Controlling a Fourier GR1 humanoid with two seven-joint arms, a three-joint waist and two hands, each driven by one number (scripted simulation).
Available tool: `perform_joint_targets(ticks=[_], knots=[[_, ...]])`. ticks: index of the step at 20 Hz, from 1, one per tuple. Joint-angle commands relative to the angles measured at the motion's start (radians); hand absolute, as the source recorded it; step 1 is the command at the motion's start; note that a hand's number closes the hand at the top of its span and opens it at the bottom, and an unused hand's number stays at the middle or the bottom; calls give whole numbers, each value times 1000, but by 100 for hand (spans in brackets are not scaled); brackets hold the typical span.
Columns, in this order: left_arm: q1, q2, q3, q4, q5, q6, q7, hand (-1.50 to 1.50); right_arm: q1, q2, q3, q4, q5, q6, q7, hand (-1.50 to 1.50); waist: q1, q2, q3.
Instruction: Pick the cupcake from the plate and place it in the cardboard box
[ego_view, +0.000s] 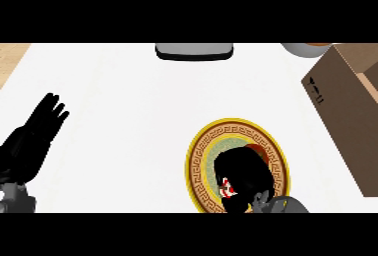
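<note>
Right robot hand (240, 172) is down over the plate (195, 165), seen from the head view, a black shape covering most of the plate's middle, fingers curled in and closed round the cupcake (227, 188). Only small parts of that cupcake peek out, red and white at the lower left of the hand, dark red at its upper right, so it sits on the plate, inside the grasp, near the plate's near half. One cupcake, one plate: round, gold rim, a dark key-pattern band and a pale green ring inside it, lying flat on the white table (133, 100) at lower centre-right. The grey forearm comes in from the bottom edge just right of the plate. Over on the left, the left robot hand (37, 135) is resting by the table's left edge, fingers straight and spread upward, holding nothing, well apart from the plate. One cardboard box (343, 115) stands along the right edge, brown, its near wall angled toward us, a small black mark on its side; it is apart from the plate, with bare table between them. At the far edge, one grey flat-topped object (196, 51) sits at top centre, and one round pale vessel (303, 48) shows partly at top right, just beside the box's far corner.
</note>
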Motion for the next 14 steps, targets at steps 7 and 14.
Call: perform_joint_targets(ticks=[7,14], knots=[[13,-11,-8,-10,1,-16,-13,0,-213,-32,-467,339,13,-173,138,150,22,15,1],[30,-9,9,-28,3,-16,-3,0,-455,-70,-522,606,100,-290,114,150,20,5,1]])
